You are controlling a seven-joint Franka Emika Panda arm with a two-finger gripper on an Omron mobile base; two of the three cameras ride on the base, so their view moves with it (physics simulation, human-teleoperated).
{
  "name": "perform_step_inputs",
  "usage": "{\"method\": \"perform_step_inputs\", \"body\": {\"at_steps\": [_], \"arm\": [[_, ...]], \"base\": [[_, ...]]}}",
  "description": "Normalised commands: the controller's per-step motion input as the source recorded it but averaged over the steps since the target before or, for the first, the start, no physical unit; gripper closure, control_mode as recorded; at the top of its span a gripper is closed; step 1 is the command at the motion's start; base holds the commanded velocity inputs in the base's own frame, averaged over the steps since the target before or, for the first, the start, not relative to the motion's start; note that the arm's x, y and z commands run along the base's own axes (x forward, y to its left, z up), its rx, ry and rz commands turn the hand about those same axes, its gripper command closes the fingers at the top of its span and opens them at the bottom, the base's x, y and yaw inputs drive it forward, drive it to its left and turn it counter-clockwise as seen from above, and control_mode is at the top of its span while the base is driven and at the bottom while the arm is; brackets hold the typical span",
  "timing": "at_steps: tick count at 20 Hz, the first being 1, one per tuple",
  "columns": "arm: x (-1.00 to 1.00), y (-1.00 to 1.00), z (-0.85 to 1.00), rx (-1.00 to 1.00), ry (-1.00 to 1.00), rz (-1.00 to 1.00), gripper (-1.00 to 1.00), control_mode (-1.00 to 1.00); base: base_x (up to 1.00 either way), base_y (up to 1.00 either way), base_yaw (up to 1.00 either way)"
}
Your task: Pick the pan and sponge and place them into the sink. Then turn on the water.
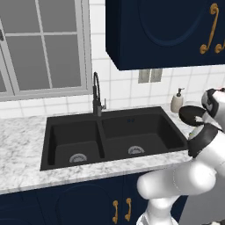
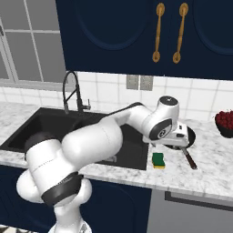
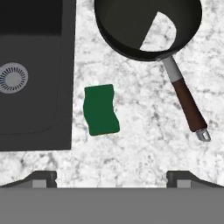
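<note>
The black pan rests on the marble counter to the right of the sink, its reddish-brown and silver handle pointing toward the counter's front edge. The green sponge lies flat between the pan and the black sink. My gripper hovers open above the counter in front of the sponge and handle, holding nothing. From the right base view, the hand covers part of the pan, with the sponge just below it. Both sink basins are empty, and no stream shows at the faucet.
A cream soap dispenser stands on the counter behind the sink's right corner. A dark bowl of red fruit sits at the far right. Dark blue wall cabinets hang overhead. A round silver drain marks the near basin.
</note>
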Motion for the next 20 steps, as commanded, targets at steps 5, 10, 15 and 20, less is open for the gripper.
{"method": "perform_step_inputs", "body": {"at_steps": [5, 10, 15, 20], "arm": [[0.41, -0.40, -0.14, 0.00, 0.00, -0.01, -1.00, -1.00], [0.34, -0.41, -0.23, 0.00, 0.00, -0.02, -1.00, -1.00], [0.28, -0.45, -0.26, 0.00, 0.00, -0.01, -1.00, -1.00], [0.21, -0.39, -0.18, 0.00, 0.01, 0.03, -1.00, -1.00]], "base": [[0.00, 0.00, 0.00], [0.00, 0.00, 0.00], [0.00, 0.00, 0.00], [0.00, 0.00, 0.00]]}}
